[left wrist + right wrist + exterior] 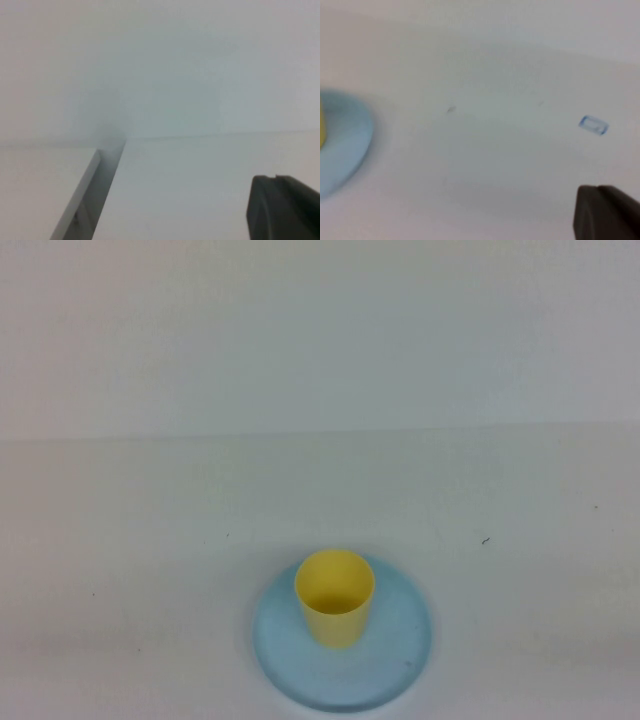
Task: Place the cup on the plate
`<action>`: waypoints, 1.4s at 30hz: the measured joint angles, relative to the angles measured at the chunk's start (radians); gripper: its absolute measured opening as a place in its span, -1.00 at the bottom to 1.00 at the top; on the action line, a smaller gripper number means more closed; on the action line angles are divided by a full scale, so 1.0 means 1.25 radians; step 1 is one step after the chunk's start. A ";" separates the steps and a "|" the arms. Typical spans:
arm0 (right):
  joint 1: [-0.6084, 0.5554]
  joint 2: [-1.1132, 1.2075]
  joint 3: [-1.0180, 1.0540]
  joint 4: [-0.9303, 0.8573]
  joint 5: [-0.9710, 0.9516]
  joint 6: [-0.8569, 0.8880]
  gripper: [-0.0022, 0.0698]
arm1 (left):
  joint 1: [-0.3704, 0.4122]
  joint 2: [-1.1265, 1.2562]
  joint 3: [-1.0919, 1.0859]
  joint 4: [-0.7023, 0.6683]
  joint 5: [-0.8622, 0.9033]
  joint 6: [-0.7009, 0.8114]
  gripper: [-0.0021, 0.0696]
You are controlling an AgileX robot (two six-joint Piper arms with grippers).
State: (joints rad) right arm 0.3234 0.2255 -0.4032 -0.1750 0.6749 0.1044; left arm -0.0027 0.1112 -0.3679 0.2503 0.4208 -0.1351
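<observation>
The yellow cup [334,597] stands upright on the light blue plate [400,665] near the table's front edge in the high view. Neither arm shows in that view. The right wrist view catches the plate [345,140] and a sliver of the cup [322,131] at its edge, well away from my right gripper [596,191], whose dark fingers are pressed together, shut on nothing. My left gripper [275,179] is shut too, holding nothing, over bare white table.
A small blue-outlined rectangle mark [593,125] lies on the white table near the right gripper. A table edge with a gap [87,192] runs beside the left gripper. Small dark specks [485,539] dot the tabletop.
</observation>
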 joint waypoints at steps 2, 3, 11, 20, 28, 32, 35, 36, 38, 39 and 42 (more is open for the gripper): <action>-0.093 -0.050 0.021 0.019 -0.068 0.006 -0.94 | 0.003 -0.032 0.043 0.000 -0.037 0.000 -0.94; -0.140 -0.073 0.038 0.030 -0.115 0.008 -0.94 | 0.003 -0.047 0.063 0.000 -0.056 -0.002 -0.94; -0.270 -0.180 0.214 0.073 -0.338 0.012 -0.94 | 0.001 -0.095 0.265 0.009 -0.267 -0.002 -0.94; -0.270 -0.188 0.343 0.077 -0.323 -0.003 -0.94 | 0.001 -0.095 0.296 0.025 -0.293 0.000 -0.94; -0.270 -0.190 0.345 0.080 -0.253 -0.144 -0.94 | 0.000 -0.095 0.296 0.035 -0.265 0.029 -0.94; -0.270 -0.190 0.345 0.082 -0.253 -0.168 -0.94 | 0.000 -0.095 0.296 -0.195 -0.232 0.262 -0.94; -0.280 -0.190 0.345 0.089 -0.249 -0.173 -0.94 | 0.000 -0.095 0.296 -0.395 -0.214 0.499 -0.94; -0.287 -0.190 0.345 0.091 -0.247 -0.173 -0.94 | 0.000 -0.095 0.296 -0.429 -0.208 0.541 -0.94; -0.302 -0.190 0.343 0.095 -0.245 -0.171 -0.94 | 0.000 -0.095 0.296 -0.441 -0.201 0.554 -0.94; -0.309 -0.190 0.343 0.097 -0.244 -0.169 -0.94 | 0.000 -0.095 0.296 -0.442 -0.196 0.554 -0.94; -0.325 -0.190 0.343 0.105 -0.244 -0.168 -0.94 | 0.000 -0.095 0.296 -0.398 -0.183 0.492 -0.94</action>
State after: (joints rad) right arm -0.0829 -0.0118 0.0258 -0.0434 0.3696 -0.1051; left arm -0.0023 -0.0073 0.0021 -0.2472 0.1916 0.4800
